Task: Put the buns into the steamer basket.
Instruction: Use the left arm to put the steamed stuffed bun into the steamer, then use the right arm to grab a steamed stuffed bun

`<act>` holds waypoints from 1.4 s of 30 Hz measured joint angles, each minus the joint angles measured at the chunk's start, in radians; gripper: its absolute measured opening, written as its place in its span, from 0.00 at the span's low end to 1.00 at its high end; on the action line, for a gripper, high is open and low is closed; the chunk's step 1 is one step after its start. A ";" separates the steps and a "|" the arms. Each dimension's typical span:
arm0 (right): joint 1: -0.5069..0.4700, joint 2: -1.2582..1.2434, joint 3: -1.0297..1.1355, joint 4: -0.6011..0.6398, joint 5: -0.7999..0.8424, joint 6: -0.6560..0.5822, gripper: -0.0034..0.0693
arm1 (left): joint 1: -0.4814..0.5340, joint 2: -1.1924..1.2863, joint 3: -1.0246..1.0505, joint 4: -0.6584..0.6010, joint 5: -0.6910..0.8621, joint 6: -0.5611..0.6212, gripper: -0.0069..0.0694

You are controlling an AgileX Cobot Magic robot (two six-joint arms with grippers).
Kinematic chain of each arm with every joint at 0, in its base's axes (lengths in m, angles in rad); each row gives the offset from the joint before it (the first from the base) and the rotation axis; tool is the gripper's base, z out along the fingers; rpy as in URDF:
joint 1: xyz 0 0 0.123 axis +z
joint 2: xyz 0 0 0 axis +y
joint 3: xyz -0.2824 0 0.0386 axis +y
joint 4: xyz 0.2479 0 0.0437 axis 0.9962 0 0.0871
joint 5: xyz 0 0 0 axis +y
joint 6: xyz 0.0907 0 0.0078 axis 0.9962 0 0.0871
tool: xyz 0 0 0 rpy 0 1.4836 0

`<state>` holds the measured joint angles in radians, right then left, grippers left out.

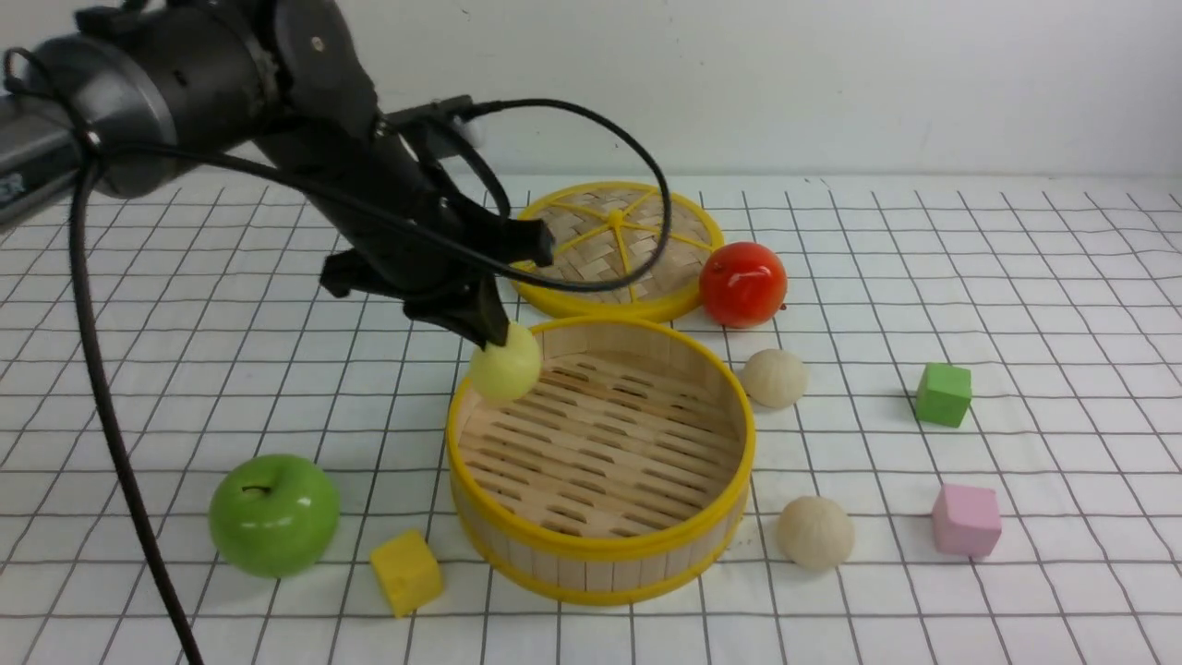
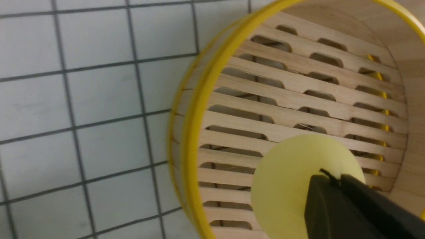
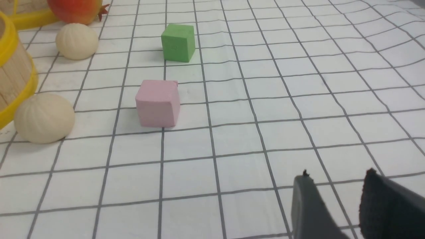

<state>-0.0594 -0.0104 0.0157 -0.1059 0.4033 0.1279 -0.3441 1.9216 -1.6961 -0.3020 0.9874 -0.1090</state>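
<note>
as left gripper (image 1: pixel 492 336) pinches bun (image 1: pixel 507 371), angled — downward

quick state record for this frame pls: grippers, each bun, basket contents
left gripper: shut on yellow bun, above steamer basket, by its far-left rim
right gripper: open, nothing between the jaws
yellow bun: held, not yet released
far cream bun: on table, right of basket, outside it
near cream bun: on table, right of basket, outside it
basket contents: no bun on the slatted floor
lid: off, lying flat behind basket
</note>
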 joint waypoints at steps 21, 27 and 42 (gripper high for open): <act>0.000 0.000 0.000 0.000 0.000 0.000 0.38 | -0.052 0.081 0.001 0.126 0.009 -0.151 0.53; 0.000 0.000 0.000 0.000 0.000 0.000 0.38 | -0.052 -0.120 0.001 0.132 0.181 -0.151 0.66; 0.000 0.000 0.000 0.001 0.000 0.000 0.38 | -0.052 -0.891 0.170 0.204 0.249 -0.177 0.63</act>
<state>-0.0594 -0.0104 0.0157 -0.1047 0.4033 0.1279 -0.3959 1.0308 -1.5265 -0.0975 1.2362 -0.2860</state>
